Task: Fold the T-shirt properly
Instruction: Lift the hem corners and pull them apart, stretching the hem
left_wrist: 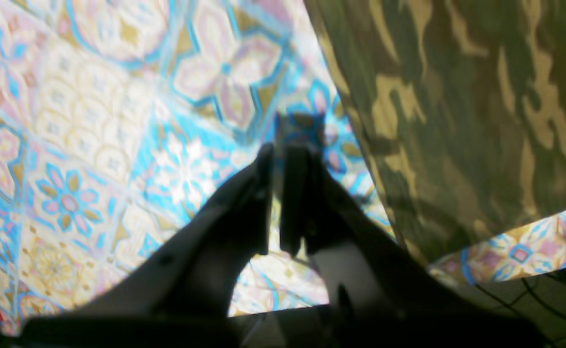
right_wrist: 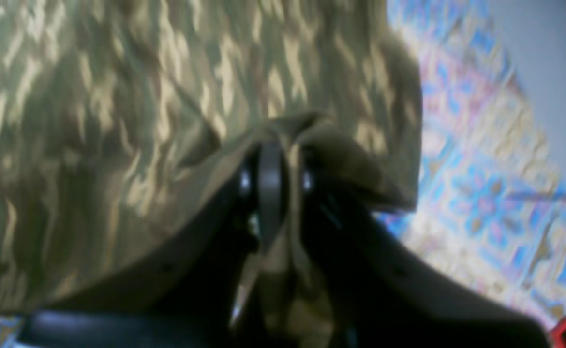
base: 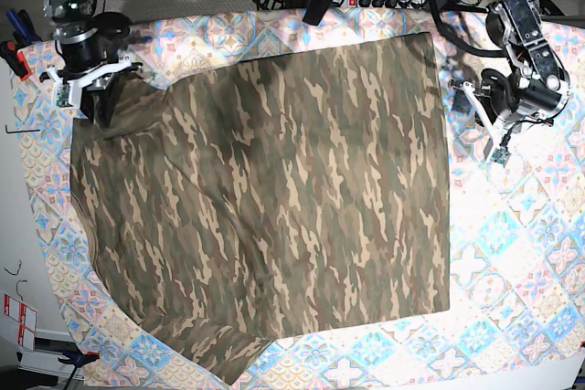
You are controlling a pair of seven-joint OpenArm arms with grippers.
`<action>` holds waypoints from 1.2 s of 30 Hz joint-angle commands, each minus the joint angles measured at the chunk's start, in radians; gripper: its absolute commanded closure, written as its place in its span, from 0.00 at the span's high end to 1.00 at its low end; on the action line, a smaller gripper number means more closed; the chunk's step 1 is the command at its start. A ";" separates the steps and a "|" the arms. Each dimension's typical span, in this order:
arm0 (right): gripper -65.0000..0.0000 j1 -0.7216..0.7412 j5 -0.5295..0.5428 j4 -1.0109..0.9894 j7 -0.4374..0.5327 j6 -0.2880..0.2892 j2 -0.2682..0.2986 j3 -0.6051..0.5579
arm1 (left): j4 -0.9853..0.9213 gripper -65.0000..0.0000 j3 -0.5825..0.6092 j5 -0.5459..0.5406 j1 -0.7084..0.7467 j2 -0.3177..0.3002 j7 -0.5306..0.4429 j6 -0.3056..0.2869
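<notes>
One T-shirt (base: 274, 207) lies spread flat on the patterned cloth (base: 512, 253). Only the base view shows its whole outline. Right gripper (right_wrist: 271, 159), jaws clamped on a bunched shirt corner. Left gripper (left_wrist: 278, 154), jaws nearly together and empty, just beside the shirt's edge.

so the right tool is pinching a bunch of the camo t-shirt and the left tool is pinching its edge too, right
Only partly. The right tool is shut on a bunch of the T-shirt, as the right wrist view shows. The left tool holds nothing: in the left wrist view its tips are nearly together over the patterned cloth, beside the T-shirt's edge and not touching it.
</notes>
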 commanded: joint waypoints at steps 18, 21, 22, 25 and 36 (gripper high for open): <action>0.06 -0.009 -0.191 0.006 -0.012 0.001 0.001 -0.031 | 0.021 0.66 -0.059 -0.025 0.223 0.164 -0.006 0.002; 0.06 -0.010 -0.191 0.006 -0.012 0.001 0.001 -0.031 | -0.006 0.66 -0.062 -0.039 0.231 0.179 -0.006 0.002; 0.06 -0.012 -0.191 0.006 -0.012 0.001 0.001 -0.031 | -0.019 0.66 -0.062 -0.037 0.231 0.181 -0.006 0.002; 0.06 -0.013 -0.191 0.006 -0.012 0.002 0.001 -0.031 | -0.089 0.66 -0.062 -0.044 0.223 0.184 -0.006 0.002; 0.06 -0.013 -0.196 0.006 -0.012 0.004 0.001 -0.031 | -0.239 0.54 -0.056 -0.062 0.197 0.185 -0.023 0.002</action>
